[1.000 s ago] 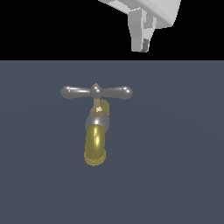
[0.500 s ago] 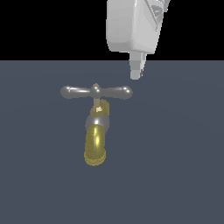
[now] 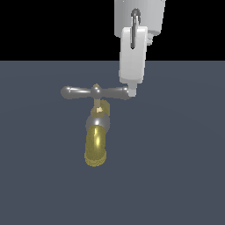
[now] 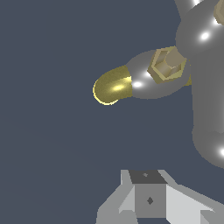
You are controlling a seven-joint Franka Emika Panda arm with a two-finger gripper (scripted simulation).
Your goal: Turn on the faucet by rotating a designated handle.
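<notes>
The faucet stands on the dark floor in the exterior view, with a yellow-gold spout (image 3: pixel 95 147) pointing toward the camera and a grey body (image 3: pixel 97 121). The grey crossbar handle (image 3: pixel 94 92) lies level on top. My gripper (image 3: pixel 132 91) hangs straight down, seen edge-on, with its tip a little in front of the handle's end on the exterior view's right. The fingers look shut and hold nothing. In the wrist view the spout (image 4: pixel 111 86), the handle (image 4: pixel 208 109) and my gripper (image 4: pixel 148 183) all show.
A flat dark grey-blue floor (image 3: pixel 176 176) lies all around the faucet. A gold hex nut (image 4: pixel 168 63) sits on the faucet body under the handle.
My gripper has come down and slightly toward the exterior view's left, from above the scene to near the handle's right end. The handle has not turned.
</notes>
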